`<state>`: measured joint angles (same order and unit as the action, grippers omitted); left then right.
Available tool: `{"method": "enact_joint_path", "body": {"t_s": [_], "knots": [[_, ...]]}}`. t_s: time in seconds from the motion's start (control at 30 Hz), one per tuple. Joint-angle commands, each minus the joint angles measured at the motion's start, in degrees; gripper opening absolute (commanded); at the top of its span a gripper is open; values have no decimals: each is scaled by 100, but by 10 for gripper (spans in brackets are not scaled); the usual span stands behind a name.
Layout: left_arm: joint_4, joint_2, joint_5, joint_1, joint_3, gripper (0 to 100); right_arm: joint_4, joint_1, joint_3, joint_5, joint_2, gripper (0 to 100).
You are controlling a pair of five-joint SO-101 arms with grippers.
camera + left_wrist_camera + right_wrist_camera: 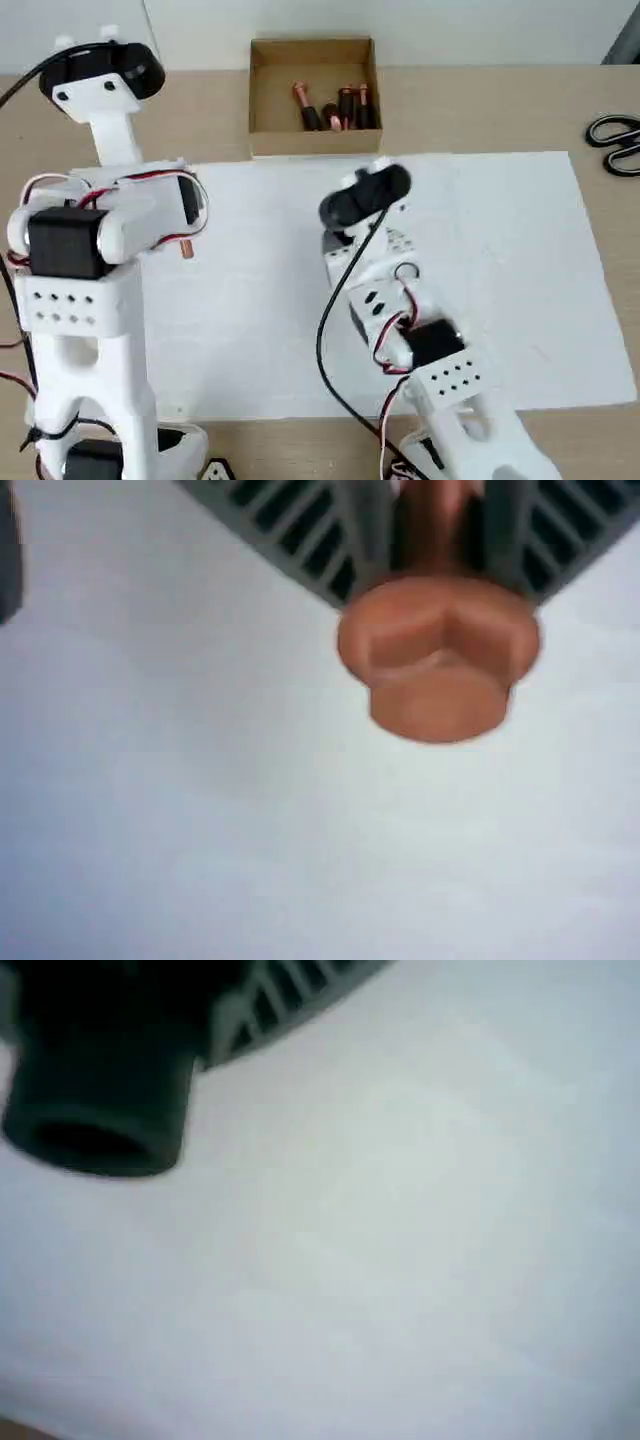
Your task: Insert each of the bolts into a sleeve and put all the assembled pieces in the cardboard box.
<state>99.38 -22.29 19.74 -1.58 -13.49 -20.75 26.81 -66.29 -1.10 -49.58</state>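
Between the fingers of the left gripper (437, 525) sits an orange bolt (440, 660). The grey ribbed fingers (300, 540) are clenched on its shank, and the six-sided head juts out just past the fingertips, over the white paper (200, 830).

The right gripper (170, 1005) grasps a black sleeve (100, 1100) — the sleeve's open end sticks out beyond the ribbed finger (290, 995) and hangs over the same sheet. Whether it touches the paper cannot be told.

Beyond the right gripper's fingertips, past the far edge of the paper, stands the cardboard box (256, 100), well apart from both pairs of fingers. Several assembled pieces (335, 108) lie inside it, orange bolts in black sleeves, bunched together on the box floor.

Scissors (615, 140) lie on the bare table (480, 110), off the paper and far out to the side of the right gripper's fingers.
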Motion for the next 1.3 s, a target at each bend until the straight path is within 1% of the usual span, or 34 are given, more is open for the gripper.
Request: {"method": "enact_joint_path", "body": {"t_s": [0.0,0.17,0.5,0.57,0.73,0.87,1.0,1.07,1.17,1.27], "knots": [[-229,-466,44,-193,-22,6,831,145,-352,62,-198,4],[-466,-941,62,-536,-13,6,1921,242,-835,62,-215,4],[-501,-1011,70,-563,-13,6,4048,611,-2057,62,-215,4],[-721,-1011,53,-536,75,6,4418,611,-2268,62,-215,4],[-1565,-1055,53,-571,629,6,5209,611,-2690,62,-215,4],[-2057,-1055,62,-571,1059,6,5596,611,-2936,62,-215,4],[-2690,-1055,70,-659,1719,6,5596,611,-2936,62,-207,4],[-3077,-1055,70,-853,1982,6,5596,611,-2936,62,-189,4],[-3754,-1055,26,-1336,2193,6,5596,611,-2936,62,-171,4],[-4062,-1055,-88,-1741,2369,6,5596,611,-2936,62,-171,4]]}}
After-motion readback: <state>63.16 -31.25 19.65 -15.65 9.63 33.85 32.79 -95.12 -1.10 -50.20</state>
